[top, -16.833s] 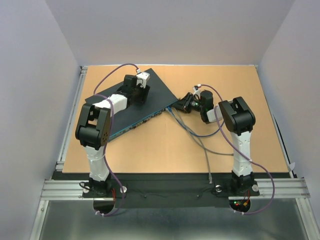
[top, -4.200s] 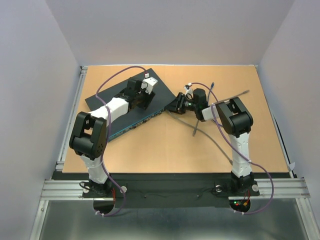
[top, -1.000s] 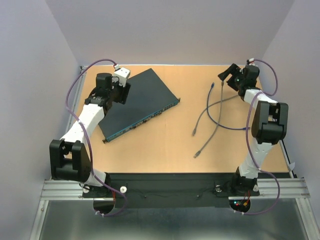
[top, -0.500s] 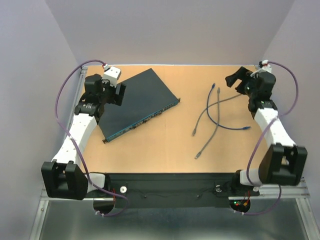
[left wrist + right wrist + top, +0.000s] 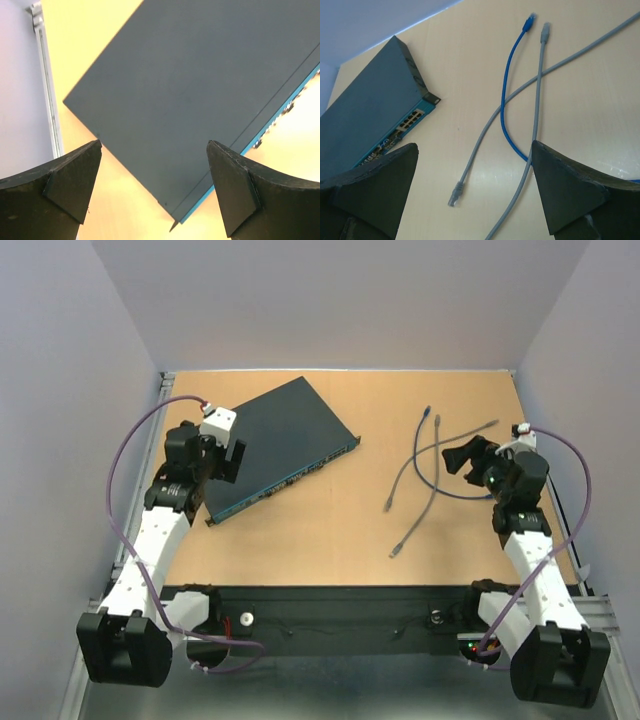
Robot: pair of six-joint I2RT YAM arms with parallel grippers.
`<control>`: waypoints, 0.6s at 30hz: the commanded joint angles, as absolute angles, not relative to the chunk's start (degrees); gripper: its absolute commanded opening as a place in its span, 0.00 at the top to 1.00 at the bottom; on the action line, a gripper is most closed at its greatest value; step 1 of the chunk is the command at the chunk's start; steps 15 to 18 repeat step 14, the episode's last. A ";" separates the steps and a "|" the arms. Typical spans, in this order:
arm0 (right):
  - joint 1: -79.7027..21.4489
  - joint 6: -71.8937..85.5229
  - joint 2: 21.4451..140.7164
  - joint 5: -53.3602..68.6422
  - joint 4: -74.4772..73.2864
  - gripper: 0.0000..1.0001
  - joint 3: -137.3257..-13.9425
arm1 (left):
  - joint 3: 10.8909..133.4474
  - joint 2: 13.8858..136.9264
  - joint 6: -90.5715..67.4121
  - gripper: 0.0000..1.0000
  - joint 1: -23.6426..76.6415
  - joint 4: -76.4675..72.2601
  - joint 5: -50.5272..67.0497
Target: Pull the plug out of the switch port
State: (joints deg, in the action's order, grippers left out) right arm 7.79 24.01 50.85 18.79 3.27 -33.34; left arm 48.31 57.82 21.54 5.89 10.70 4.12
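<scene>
No text can be read anywhere (switch (image 5: 270, 445) included).

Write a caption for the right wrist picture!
Open right gripper above the blue cable and grey cables, lying loose beside the switch.

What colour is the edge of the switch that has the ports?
Teal-blue; the port edge shows best in the right wrist view.

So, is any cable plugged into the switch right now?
Unplugged. All three cables lie loose on the table, clear of the switch; its ports showing in the right wrist view look empty.
</scene>
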 commanded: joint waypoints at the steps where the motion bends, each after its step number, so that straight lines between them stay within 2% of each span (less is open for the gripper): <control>1: 7.65 25.84 45.98 19.87 4.83 0.00 -30.59 | 45.27 55.64 22.50 0.01 5.45 8.35 1.76; 8: 7.65 30.75 42.10 14.60 5.01 0.00 -28.39 | 42.63 55.02 22.24 0.01 5.36 7.65 1.05; 18: 7.65 33.22 42.36 10.29 5.10 0.00 -28.39 | 42.45 55.46 22.06 0.01 5.45 7.21 1.14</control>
